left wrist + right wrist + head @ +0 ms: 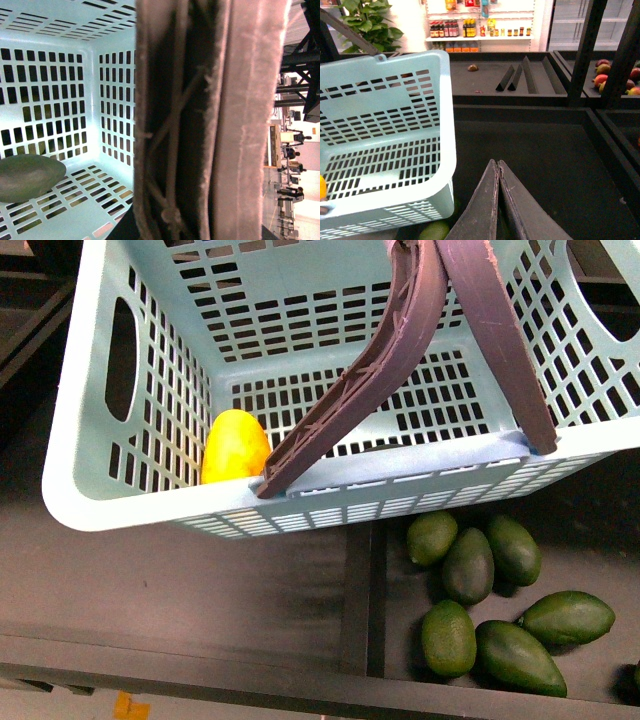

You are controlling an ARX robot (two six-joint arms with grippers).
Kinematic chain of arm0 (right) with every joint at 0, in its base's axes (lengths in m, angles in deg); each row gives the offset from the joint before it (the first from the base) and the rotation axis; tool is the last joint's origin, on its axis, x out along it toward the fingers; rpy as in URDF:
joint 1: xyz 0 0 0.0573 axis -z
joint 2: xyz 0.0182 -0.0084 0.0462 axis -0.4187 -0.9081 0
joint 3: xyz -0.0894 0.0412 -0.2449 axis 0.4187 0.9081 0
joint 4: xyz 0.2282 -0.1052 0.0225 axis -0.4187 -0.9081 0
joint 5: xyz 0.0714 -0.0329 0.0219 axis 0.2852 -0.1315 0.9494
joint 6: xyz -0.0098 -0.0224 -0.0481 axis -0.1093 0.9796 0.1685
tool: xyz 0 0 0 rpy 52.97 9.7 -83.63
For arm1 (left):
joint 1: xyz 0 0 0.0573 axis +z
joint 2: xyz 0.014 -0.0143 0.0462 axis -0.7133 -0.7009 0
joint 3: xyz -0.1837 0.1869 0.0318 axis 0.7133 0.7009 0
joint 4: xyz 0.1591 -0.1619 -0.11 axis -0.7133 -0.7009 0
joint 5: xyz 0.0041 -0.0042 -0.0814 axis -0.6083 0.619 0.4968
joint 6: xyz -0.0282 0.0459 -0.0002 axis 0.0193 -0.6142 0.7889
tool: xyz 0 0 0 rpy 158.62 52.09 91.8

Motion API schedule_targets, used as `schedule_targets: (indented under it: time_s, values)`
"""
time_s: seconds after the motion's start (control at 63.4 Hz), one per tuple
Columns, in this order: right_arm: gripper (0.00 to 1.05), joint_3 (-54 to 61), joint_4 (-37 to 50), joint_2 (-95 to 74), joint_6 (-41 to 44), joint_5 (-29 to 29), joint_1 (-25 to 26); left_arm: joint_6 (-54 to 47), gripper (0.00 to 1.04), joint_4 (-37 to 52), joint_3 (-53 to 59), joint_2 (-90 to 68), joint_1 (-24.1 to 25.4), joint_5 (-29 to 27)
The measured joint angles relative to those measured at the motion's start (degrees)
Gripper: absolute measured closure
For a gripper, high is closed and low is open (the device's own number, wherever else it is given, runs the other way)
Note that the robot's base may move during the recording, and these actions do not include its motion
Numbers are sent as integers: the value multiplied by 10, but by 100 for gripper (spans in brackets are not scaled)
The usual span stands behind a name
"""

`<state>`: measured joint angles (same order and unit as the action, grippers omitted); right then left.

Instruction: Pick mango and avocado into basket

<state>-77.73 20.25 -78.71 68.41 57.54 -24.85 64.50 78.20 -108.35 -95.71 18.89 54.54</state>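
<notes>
The turquoise basket [150, 502] fills the top of the front view, and its brown handles [400, 350] are swung up. The yellow-orange mango [235, 447] lies inside against the near left corner. Several dark green avocados [468, 565] lie in a dark bin below the basket's right end. In the left wrist view the handles [210, 120] fill the middle of the picture. My left gripper is shut on them, with its fingers hidden. An oval fruit [27, 176] lies on the basket floor and looks dull olive there. My right gripper [498, 162] is shut and empty, beside the basket [385, 125].
A black divider [375, 590] separates the avocado bin from a dark bin on the left. In the right wrist view, triangular dividers [520, 75] stand in a far bin. Black posts [582, 50] rise at the right, with red and yellow fruit [602, 75] behind them.
</notes>
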Motion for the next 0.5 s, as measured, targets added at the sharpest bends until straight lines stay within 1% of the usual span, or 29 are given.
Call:
schedule_targets:
  time_s: [0.047, 0.11, 0.142, 0.441, 0.505]
  values:
    - [103, 0, -6, 6, 0, 0, 0, 0, 91, 0, 0, 0, 0, 0]
    - [103, 0, -84, 65, 0, 0, 0, 0, 91, 0, 0, 0, 0, 0]
    - [103, 0, -99, 89, 0, 0, 0, 0, 91, 0, 0, 0, 0, 0]
    - [102, 0, -105, 102, 0, 0, 0, -1, 91, 0, 0, 0, 0, 0]
    - [87, 0, -105, 102, 0, 0, 0, 0, 91, 0, 0, 0, 0, 0]
